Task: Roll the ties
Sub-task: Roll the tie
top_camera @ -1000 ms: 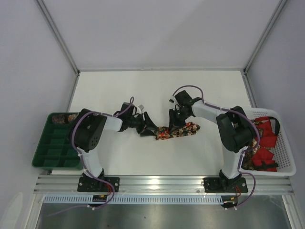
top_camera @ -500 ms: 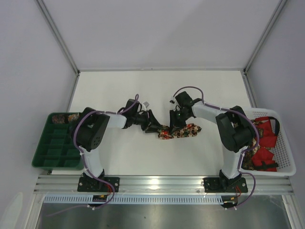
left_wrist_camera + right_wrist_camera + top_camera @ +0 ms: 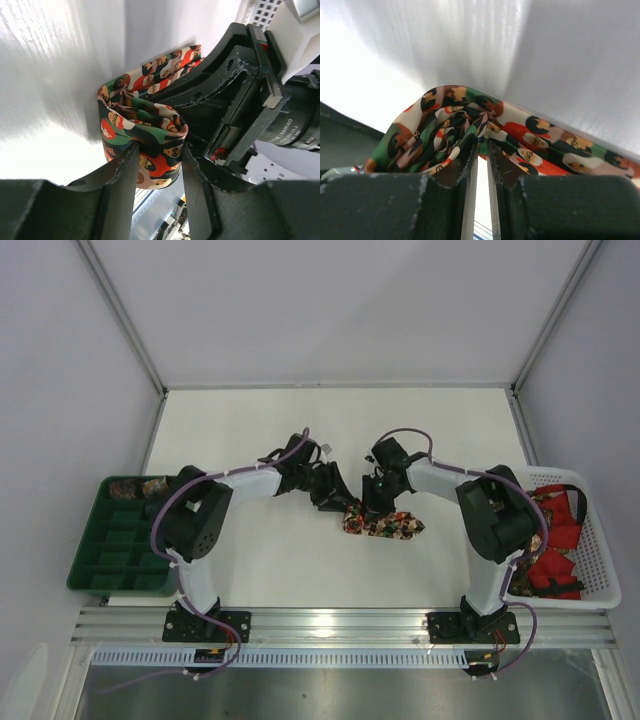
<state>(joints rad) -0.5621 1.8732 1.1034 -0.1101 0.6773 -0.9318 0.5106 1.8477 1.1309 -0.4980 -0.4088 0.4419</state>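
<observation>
While the left hand [image 3: 159,152] clasps the rolled tie [image 3: 142,125], the right hand [image 3: 480,149] pinches it — motor label [image 3: 294,131]: DAMIAO.

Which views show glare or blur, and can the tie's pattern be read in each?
Top external: evenly lit and sharp, though the tie is small. Left wrist: glare washes out the table, but the tie's print is crisp. Right wrist: the table is overexposed at the upper left, and the print is readable.
</observation>
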